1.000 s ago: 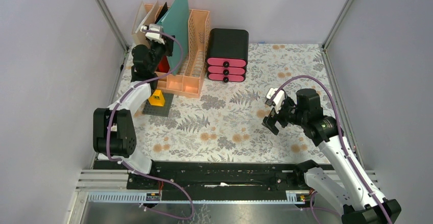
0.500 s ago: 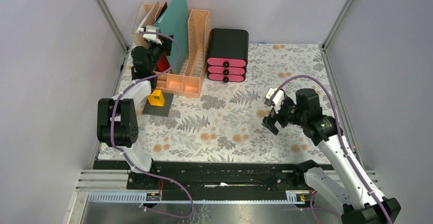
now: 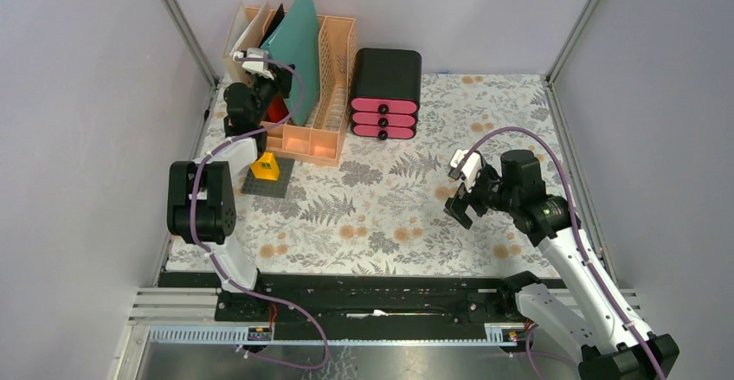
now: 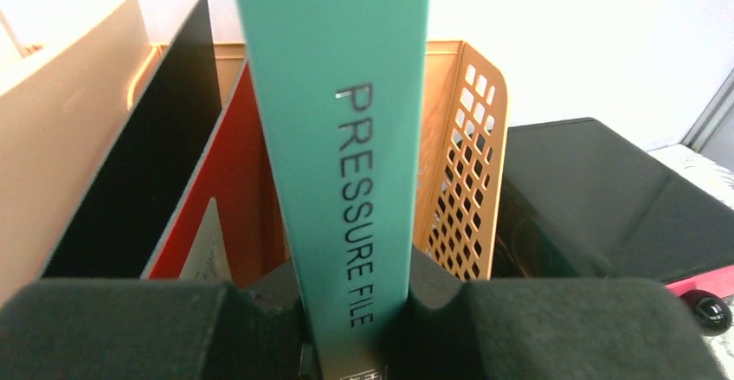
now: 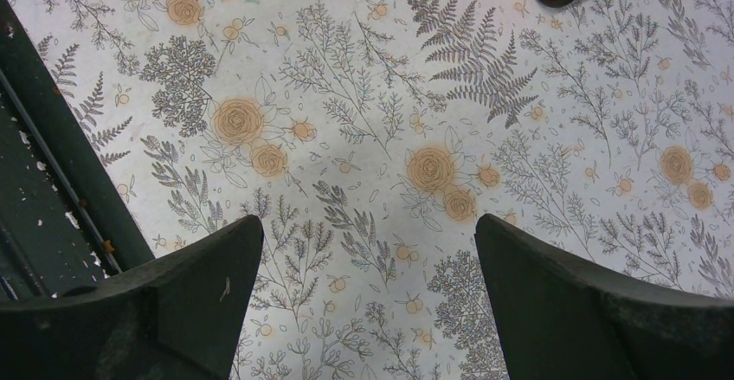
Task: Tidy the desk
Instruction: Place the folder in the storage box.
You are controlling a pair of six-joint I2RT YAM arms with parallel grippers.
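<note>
Left gripper point(image 4: 359, 311) clamped on the teal file point(image 4: 342, 94) in the orange rack point(image 4: 459, 164), probably not seated; a tilt could jam it. Right gripper point(image 5: 363, 293) hangs spread wide above the desk point(image 3: 389, 215).

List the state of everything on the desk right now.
left gripper, shut on teal file
teal file, upright in file rack
right gripper, open, empty, above desk
file rack, upright, holding files
drawer box, all three drawers shut
yellow block, sitting on dark plate
</note>
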